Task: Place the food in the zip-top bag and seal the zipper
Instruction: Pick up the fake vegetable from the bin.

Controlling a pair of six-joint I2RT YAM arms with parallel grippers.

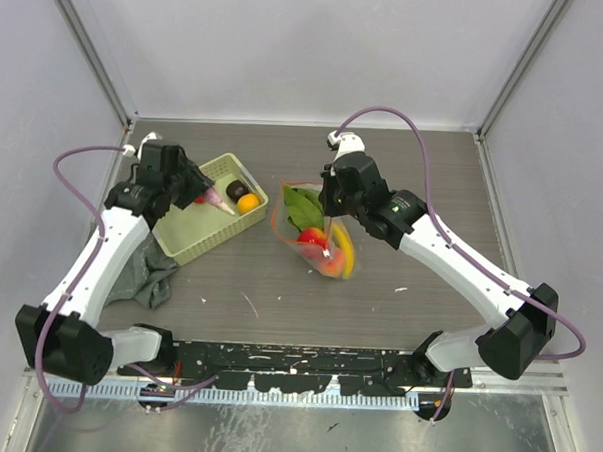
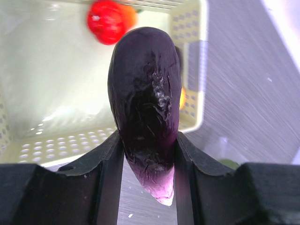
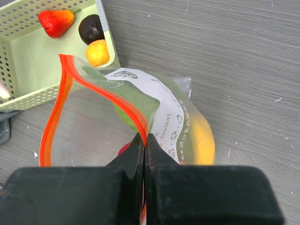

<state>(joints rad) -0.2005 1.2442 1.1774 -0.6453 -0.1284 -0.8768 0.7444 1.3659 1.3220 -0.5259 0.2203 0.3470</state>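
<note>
While right claw pinches zipper, bag label reads perhaps "CONTENT".

White-shelled arms, black joints, purple cables, black left end effector, right end effector.

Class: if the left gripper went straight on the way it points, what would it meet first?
Held by the left gripper, the purple piece would probably touch the basket floor first; depth is unclear.
</note>
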